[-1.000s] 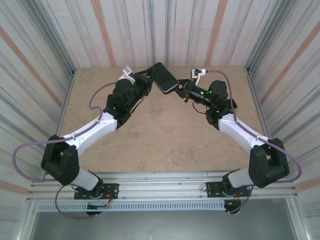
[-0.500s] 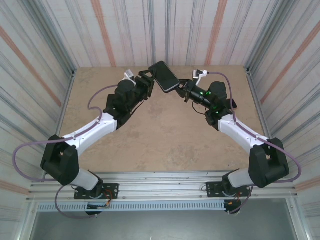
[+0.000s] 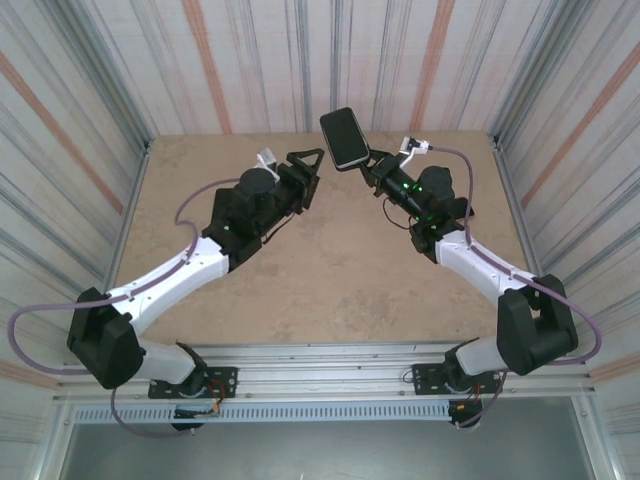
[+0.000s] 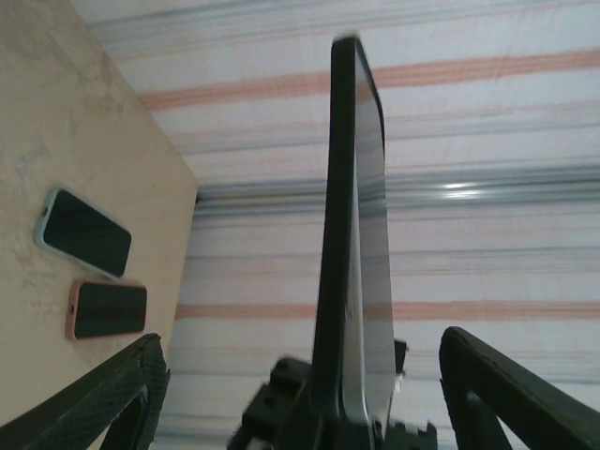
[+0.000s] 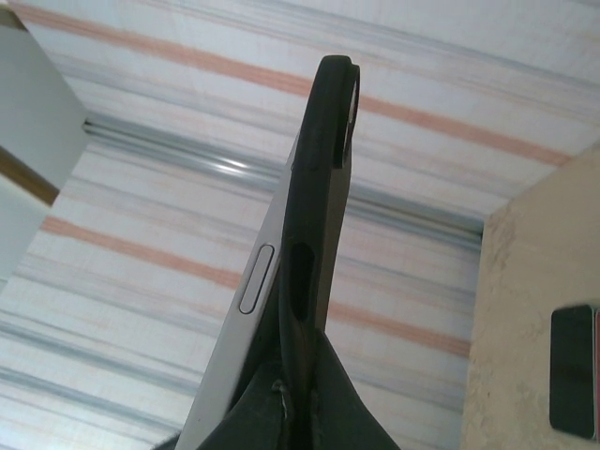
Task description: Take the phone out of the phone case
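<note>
While the right tool [image 3: 367, 166] pinches the lower end of the phone [image 3: 344, 138], we see the handset raised off the table [image 3: 330, 260], near the top centre of the overhead frame, its dark screen tilted towards the camera. Just left of it and lower, the left tool [image 3: 307, 173] stands spread, with nothing between its jaws and clear of the phone.

From the left wrist camera we look at the phone edge-on, upright in the middle of the frame. The left tool's two fingers [image 4: 127, 394] sit wide apart in the lower corners, either side of it and not touching. At the left of that frame, two more handsets lie flat on the table: one in a pale case [image 4: 82, 232] and, just below it, one in a pink case [image 4: 108, 309].

From the right wrist camera we see the black phone case [image 5: 325, 141] against the phone's silver side, which carries a long button [image 5: 254, 291]. At the bottom of the frame, the case stands away from the silver edge. We cannot tell how much of the phone sits inside it. Another dark handset [image 5: 572, 370] lies on the table at the right edge.
</note>
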